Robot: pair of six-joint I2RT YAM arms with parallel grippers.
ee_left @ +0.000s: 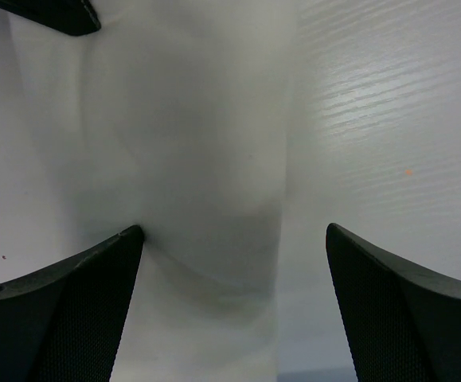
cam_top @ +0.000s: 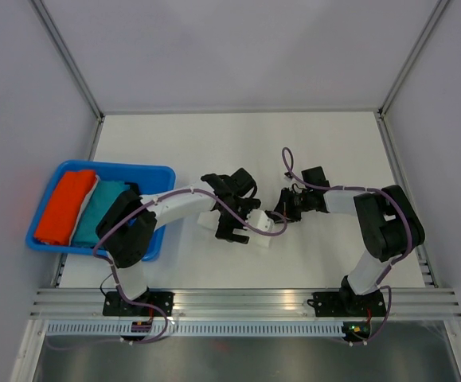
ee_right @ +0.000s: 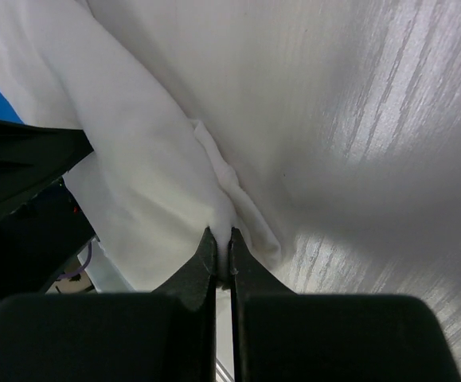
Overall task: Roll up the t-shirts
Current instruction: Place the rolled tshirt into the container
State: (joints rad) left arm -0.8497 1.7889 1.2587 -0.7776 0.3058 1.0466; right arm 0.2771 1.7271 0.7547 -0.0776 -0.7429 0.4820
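Note:
The white t-shirt [cam_top: 260, 228] lies as a narrow rolled bundle mid-table, mostly hidden under my grippers; its chest print is not visible. My left gripper [cam_top: 234, 213] hangs over the bundle, open. In the left wrist view the white fabric [ee_left: 190, 159] runs between the spread jaws of the left gripper [ee_left: 234, 235], and the left finger [ee_left: 79, 294] touches it. My right gripper [cam_top: 281, 215] is at the bundle's right end. In the right wrist view the right gripper [ee_right: 222, 232] is shut on a pinched fold of the shirt [ee_right: 150, 175].
A blue bin [cam_top: 154, 171] stands at the left edge, holding an orange rolled shirt [cam_top: 63, 205] and a teal rolled shirt [cam_top: 103, 208]. The white table [cam_top: 238, 143] is walled at the back and sides. The two arms sit close together.

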